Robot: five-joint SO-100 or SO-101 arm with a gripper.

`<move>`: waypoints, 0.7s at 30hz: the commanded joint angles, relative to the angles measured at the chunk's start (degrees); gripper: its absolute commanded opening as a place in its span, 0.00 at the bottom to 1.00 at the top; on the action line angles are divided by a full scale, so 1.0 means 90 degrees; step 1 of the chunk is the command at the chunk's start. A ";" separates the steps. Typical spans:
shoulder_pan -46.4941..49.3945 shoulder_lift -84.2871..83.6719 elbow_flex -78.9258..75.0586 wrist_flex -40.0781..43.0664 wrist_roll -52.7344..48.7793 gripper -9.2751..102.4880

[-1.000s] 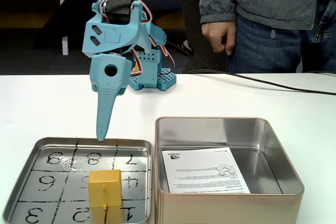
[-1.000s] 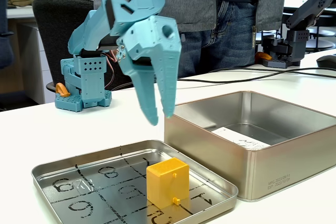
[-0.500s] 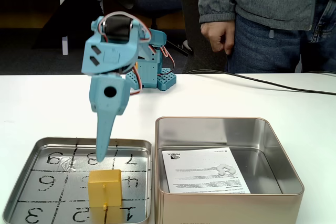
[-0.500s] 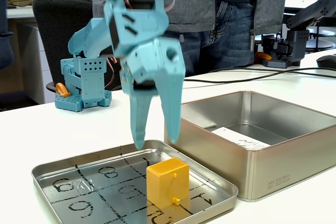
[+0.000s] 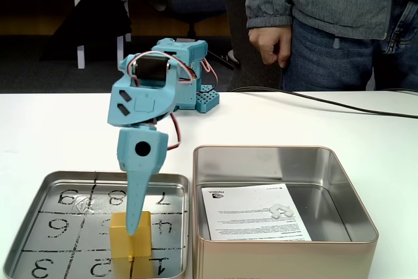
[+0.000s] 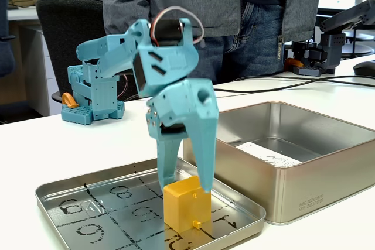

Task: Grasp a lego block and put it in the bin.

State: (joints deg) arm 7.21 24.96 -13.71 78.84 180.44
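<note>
Hand [image 6: 186,184] fingers apart astride lego block [image 6: 183,207] | other fixed view: one finger [image 5: 136,207] overlapping block

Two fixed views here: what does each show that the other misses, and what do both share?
Only in a fixed view: the gripper edge-on, its finger gap hidden; the whole printed sheet in the bin; a person's hand.
Only in another fixed view: the gripper open, fingers either side of the block's top; a dark arm on the far table.
Both: the block in the gridded tray beside the bin.
</note>
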 commanded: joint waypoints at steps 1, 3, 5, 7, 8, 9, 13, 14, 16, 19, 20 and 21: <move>-0.0020 0.0117 -0.0176 -0.0068 -0.0020 0.40; -0.0010 0.0068 -0.0176 -0.0068 -0.0020 0.40; 0.0010 0.0049 -0.0176 -0.0039 -0.0010 0.38; 0.0029 0.0039 -0.0176 0.0049 0.0020 0.34; 0.0039 0.0039 -0.0176 0.0107 0.0039 0.31; 0.0039 0.0049 -0.0176 0.0195 0.0088 0.27; 0.0088 0.0127 -0.0166 0.0596 0.0137 0.08; 0.0098 0.0156 -0.0166 0.0596 0.0117 0.08; 0.0127 0.0225 -0.0166 0.0596 0.0117 0.08; 0.0176 0.0371 -0.0166 0.0576 0.0166 0.08; 0.0205 0.0439 -0.0166 0.0557 0.0195 0.08; 0.0234 0.0527 -0.0166 0.0547 0.0234 0.08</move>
State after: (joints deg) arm 7.82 24.08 -13.71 83.32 181.14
